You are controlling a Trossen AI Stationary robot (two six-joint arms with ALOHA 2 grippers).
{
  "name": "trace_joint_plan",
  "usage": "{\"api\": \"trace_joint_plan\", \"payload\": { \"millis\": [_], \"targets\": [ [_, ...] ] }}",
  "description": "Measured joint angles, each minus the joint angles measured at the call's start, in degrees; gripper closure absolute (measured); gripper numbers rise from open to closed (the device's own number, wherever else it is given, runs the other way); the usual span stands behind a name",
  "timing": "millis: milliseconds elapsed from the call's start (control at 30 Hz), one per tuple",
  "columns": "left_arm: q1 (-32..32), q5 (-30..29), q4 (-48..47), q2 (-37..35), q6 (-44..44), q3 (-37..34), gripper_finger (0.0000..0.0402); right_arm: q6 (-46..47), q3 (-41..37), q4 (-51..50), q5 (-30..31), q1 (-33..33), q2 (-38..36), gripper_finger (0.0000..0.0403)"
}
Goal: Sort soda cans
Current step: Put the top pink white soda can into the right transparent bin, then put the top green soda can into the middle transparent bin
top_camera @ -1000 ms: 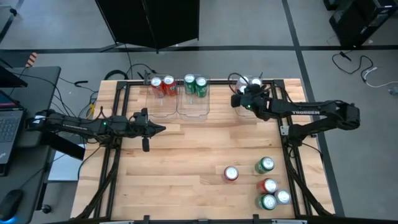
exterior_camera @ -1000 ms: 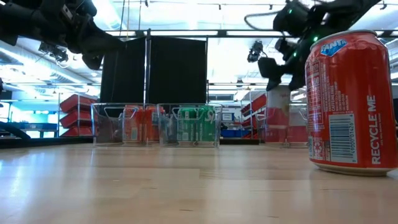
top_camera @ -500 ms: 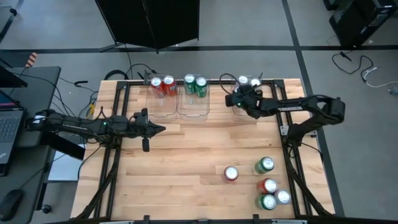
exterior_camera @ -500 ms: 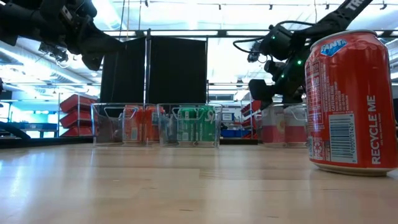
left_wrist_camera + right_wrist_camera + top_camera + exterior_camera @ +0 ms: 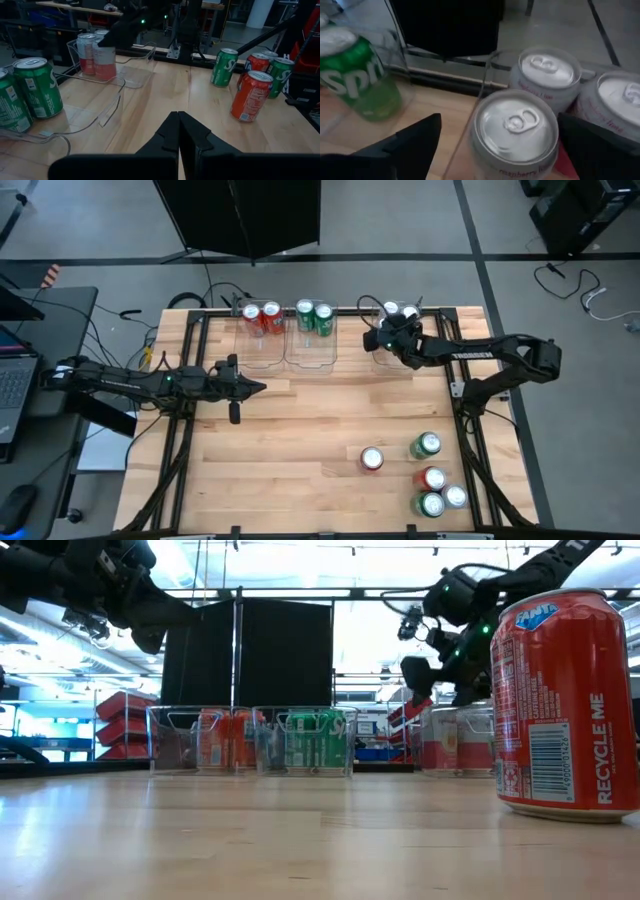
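While five loose soda cans (image 5: 428, 477) are being left at the high view's lower right, the right gripper (image 5: 385, 340), spread wide and empty, is being held over three silver-white cans (image 5: 514, 127) binned at upper right; the left gripper (image 5: 258, 387) is being kept shut, empty, centre-left.

My high view looks straight down on the whole wooden table (image 5: 280, 430), with both arms in frame. My low view sits at tabletop level and faces across to the clear bins (image 5: 250, 740) at the far edge; a red Fanta can (image 5: 565, 705) stands very close to its lens. My left wrist view looks over the table toward the right arm's side. My right wrist view hangs close above three silver-white raspberry lime cans (image 5: 515, 132). All views share the bins.
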Motion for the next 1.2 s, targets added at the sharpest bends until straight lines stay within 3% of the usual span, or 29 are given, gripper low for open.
{"api": "trace_joint_plan", "payload": {
  "millis": [233, 333, 533, 667, 800, 900, 1200],
  "targets": [
    [0.00, 0.00, -0.17, 0.00, 0.00, 0.00, 0.0397, -4.17, 0.04, 0.08, -0.38, 0.01, -6.01, 0.0021],
    [0.00, 0.00, -0.20, 0.00, 0.00, 0.00, 0.0397, -5.85, 0.63, -1.20, -4.23, 0.71, -9.35, 0.0028],
    [0.00, 0.00, -0.86, 0.00, 0.00, 0.00, 0.0396, -5.71, 7.96, -19.69, -13.53, 8.40, -15.12, 0.0060],
    [0.00, 0.00, -1.78, 0.00, -0.04, 0.00, 0.0396, 1.65, 14.11, -36.53, -14.92, 18.28, -14.69, 0.0106],
    [0.00, 0.00, -2.48, 0.00, -0.56, 0.00, 0.0396, 14.41, 18.74, -49.22, -21.59, 27.81, -12.30, 0.0153],
    [0.00, 0.02, -2.60, 0.00, -1.45, 0.00, 0.0396, 24.81, 21.19, -55.71, -26.89, 34.00, -10.09, 0.0181],
    [0.00, 0.02, -3.18, 0.00, -1.49, 0.00, 0.0396, 44.66, 27.09, -72.14, -41.09, 46.49, -4.38, 0.0277]
  ]
}}
